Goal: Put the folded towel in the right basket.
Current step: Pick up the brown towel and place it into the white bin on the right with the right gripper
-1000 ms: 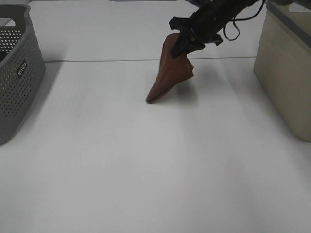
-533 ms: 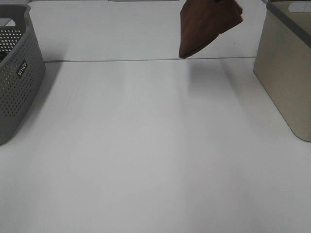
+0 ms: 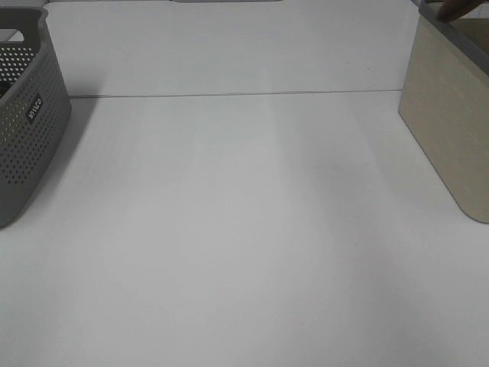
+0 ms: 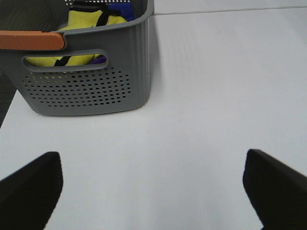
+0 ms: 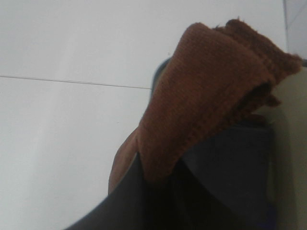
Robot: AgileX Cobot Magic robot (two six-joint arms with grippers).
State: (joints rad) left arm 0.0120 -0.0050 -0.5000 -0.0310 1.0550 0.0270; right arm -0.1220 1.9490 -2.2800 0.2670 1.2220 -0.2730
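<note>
The folded brown towel hangs from my right gripper, which is shut on it; the dark fingers show only in part under the cloth. In the exterior view only a small brown tip of the towel shows at the top edge, above the rim of the beige right basket. The right arm itself is out of that view. My left gripper is open and empty above the table, near the grey left basket.
The grey perforated basket stands at the left edge and holds yellow and blue items. An orange bar lies on its rim. The white table spreads between the two baskets.
The right gripper has lifted the towel off the table and carried it up and to the right, out of the exterior view, to above the right basket.
</note>
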